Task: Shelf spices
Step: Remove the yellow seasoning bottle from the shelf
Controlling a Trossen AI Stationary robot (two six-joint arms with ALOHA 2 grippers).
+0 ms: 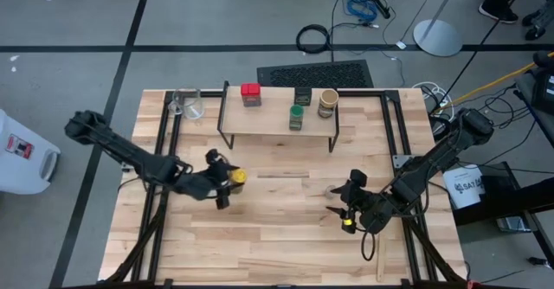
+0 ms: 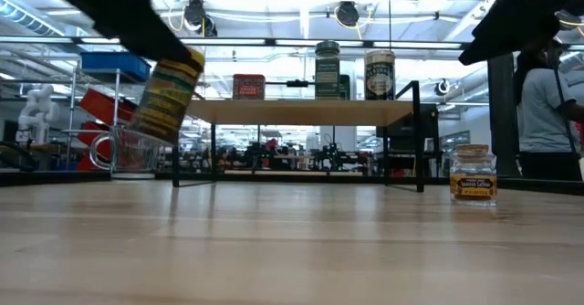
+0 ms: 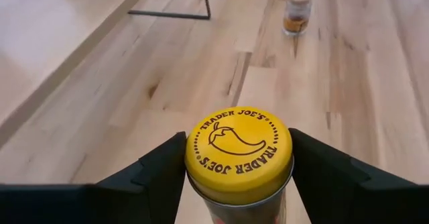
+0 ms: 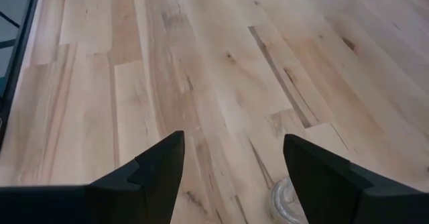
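**Yellow jar held off the table by my left gripper**

I see the yellow jar [image 3: 238, 158] clamped between the fingers of my left gripper [image 1: 223, 178], left of centre in the high view, tilted and off the table [image 1: 277, 246] in the low view. The shelf [image 1: 277, 123] sits above centre, carrying four spices. The tiny brown jar [image 2: 473, 173] stands low right in the low view. My right gripper [image 4: 233, 177] hangs with its fingers apart, holding nothing.
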